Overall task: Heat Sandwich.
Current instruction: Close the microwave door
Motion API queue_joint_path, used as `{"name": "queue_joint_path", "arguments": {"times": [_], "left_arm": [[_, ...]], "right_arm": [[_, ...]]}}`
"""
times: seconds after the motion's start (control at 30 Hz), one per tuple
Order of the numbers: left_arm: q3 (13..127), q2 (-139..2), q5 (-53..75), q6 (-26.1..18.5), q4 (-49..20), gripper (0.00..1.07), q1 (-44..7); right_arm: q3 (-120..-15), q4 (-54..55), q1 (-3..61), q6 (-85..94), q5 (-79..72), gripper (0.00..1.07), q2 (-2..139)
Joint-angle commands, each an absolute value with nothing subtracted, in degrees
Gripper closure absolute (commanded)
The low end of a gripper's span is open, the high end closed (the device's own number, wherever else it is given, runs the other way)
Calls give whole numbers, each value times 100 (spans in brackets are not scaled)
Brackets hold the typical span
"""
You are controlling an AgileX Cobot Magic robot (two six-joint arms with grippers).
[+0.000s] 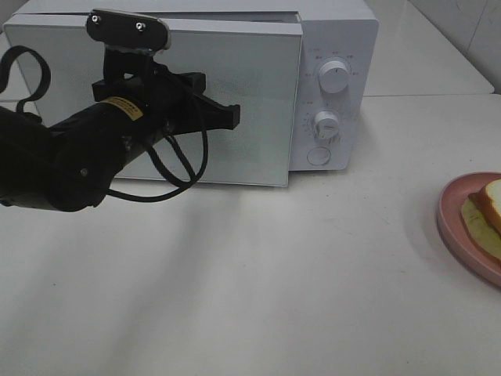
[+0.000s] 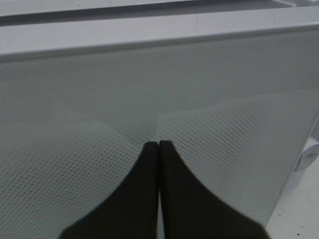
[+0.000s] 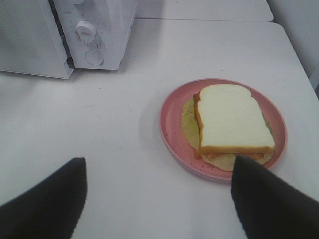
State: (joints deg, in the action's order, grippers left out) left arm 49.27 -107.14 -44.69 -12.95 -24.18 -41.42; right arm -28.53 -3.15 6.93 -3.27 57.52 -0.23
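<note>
The sandwich (image 3: 232,119), white bread with a tan crust over a pale yellow filling, lies on a round pink plate (image 3: 172,129) on the table. In the exterior view the sandwich (image 1: 491,205) and plate (image 1: 454,227) are cut off by the right edge. My right gripper (image 3: 157,162) hovers open above the table, short of the plate, holding nothing. The white microwave (image 1: 337,47) stands at the back. Its glass door (image 1: 258,94) sits slightly proud of the body. My left gripper (image 1: 233,116) is shut and empty, its fingertips (image 2: 149,149) close against the door.
Two knobs (image 1: 335,77) (image 1: 326,125) and a round button (image 1: 318,155) sit on the microwave's right panel. The left arm's cable (image 1: 184,168) loops below it in front of the door. Bare white tabletop (image 1: 274,282) spreads between the microwave and the plate.
</note>
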Motion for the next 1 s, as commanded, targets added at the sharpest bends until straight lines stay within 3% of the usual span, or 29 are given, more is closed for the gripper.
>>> {"name": "queue_joint_path", "arguments": {"times": [0.03, 0.4, 1.0], "left_arm": [[5139, -10823, -4400, -1306, -2538, 107, -4211], [5850, -11144, -4240, -1696, -2945, 107, -4228], [6566, -11579, -3845, -1690, -3266, 107, -3994]], "right_arm": [[-2848, -309, 659, -281, 5707, 31, -189], [-2848, -309, 659, -281, 5707, 31, -189], [-2848, -309, 659, -281, 5707, 31, -189]]}}
